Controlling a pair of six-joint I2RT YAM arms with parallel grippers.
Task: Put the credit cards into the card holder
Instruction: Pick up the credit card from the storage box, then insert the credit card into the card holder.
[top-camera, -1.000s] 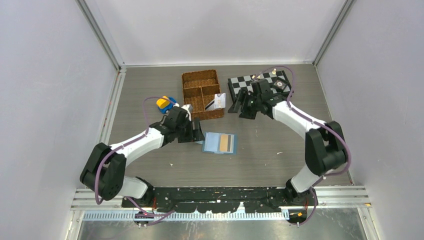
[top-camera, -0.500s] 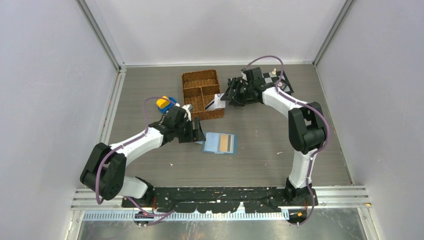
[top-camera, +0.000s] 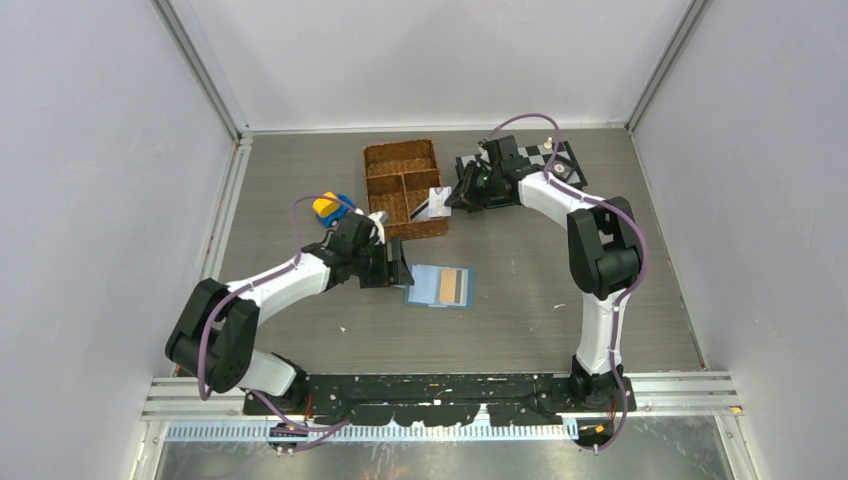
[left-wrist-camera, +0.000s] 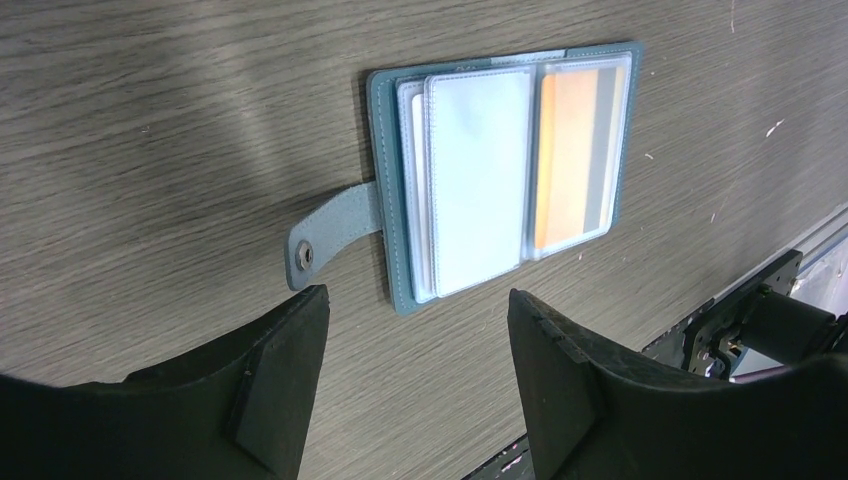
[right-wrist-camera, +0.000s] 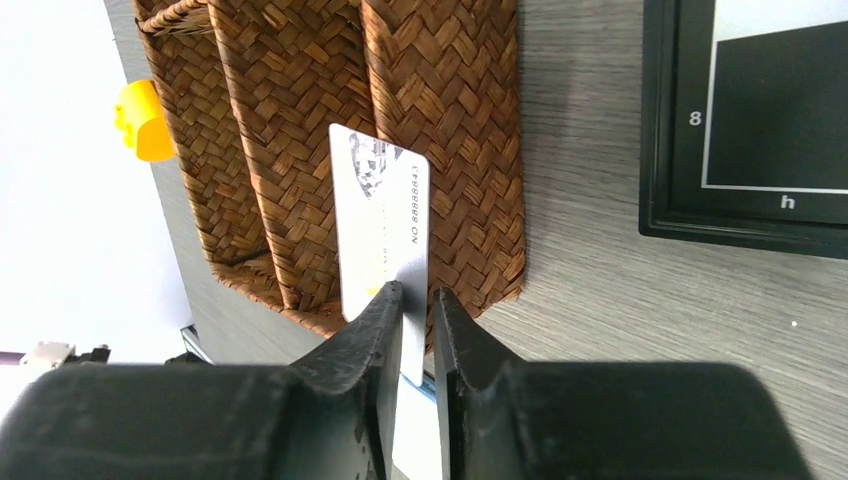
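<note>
**A:** From above, where is the card holder (top-camera: 440, 287)?

**B:** It lies open on the table (top-camera: 520, 310), on the near side of the wicker basket (top-camera: 372, 152). It sits off the basket's right near corner and clear of it. An orange card (top-camera: 452, 286) shows in its right half.

**A:** The left gripper (top-camera: 398, 270)?

**B:** It is also nearer than the basket, just beside the holder's left edge. Its own body hides the fingers in this view.

**A:** The right gripper (top-camera: 452, 197)?

**B:** It is at the basket's right wall, on a white card (top-camera: 437, 200). The right arm (top-camera: 540, 195) covers much of a checkered board (top-camera: 562, 160) to the basket's right. A yellow and blue thing (top-camera: 330, 207) left of the basket is too small to make out.

**A:** The left wrist view?

**B:** The jaws stand wide apart with only bare table between them. The holder lies beyond, and its snap tab (left-wrist-camera: 330, 232) reaches toward the left finger. The clear sleeves (left-wrist-camera: 478, 180) over its left half look pale, and I cannot tell whether cards sit in them. The basket is out of frame.

**A:** The right wrist view?

**B:** The fingers are closing on the white card's near end, which disappears between them. Its far end overlaps the basket's weave. Whether it rests in a compartment or against the wall, I cannot tell. The board is cut off at the frame's edge.
</note>
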